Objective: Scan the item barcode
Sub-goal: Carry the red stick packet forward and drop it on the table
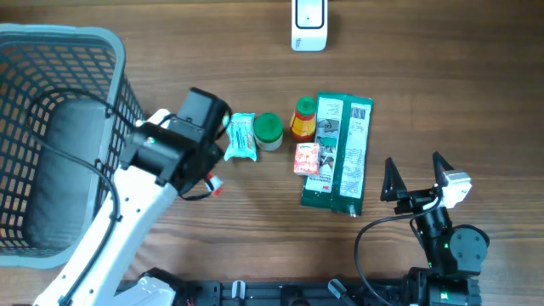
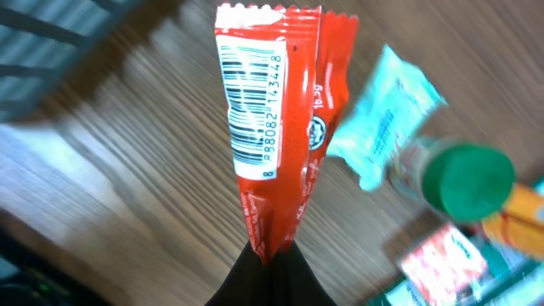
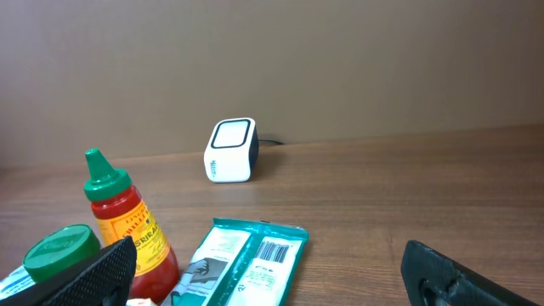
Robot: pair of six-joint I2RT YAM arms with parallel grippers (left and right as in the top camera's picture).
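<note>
In the left wrist view a red snack packet (image 2: pixel 285 127) stands up out of my left gripper (image 2: pixel 270 255), which is shut on its lower end. The packet's white barcode panel (image 2: pixel 253 102) faces the camera. In the overhead view my left arm (image 1: pixel 183 140) covers that grip. The white scanner (image 1: pixel 308 25) stands at the far edge of the table, also visible from the right wrist as the scanner (image 3: pixel 230 150). My right gripper (image 1: pixel 415 167) rests at the front right, open, with nothing between its fingers (image 3: pixel 85 272).
A grey mesh basket (image 1: pixel 102 51) fills the left side. In the middle lie a light-blue packet (image 1: pixel 240 136), a green-capped jar (image 1: pixel 269 130), a sriracha bottle (image 1: pixel 303 119), a small red-and-white packet (image 1: pixel 307 158) and a long green pack (image 1: pixel 338 153).
</note>
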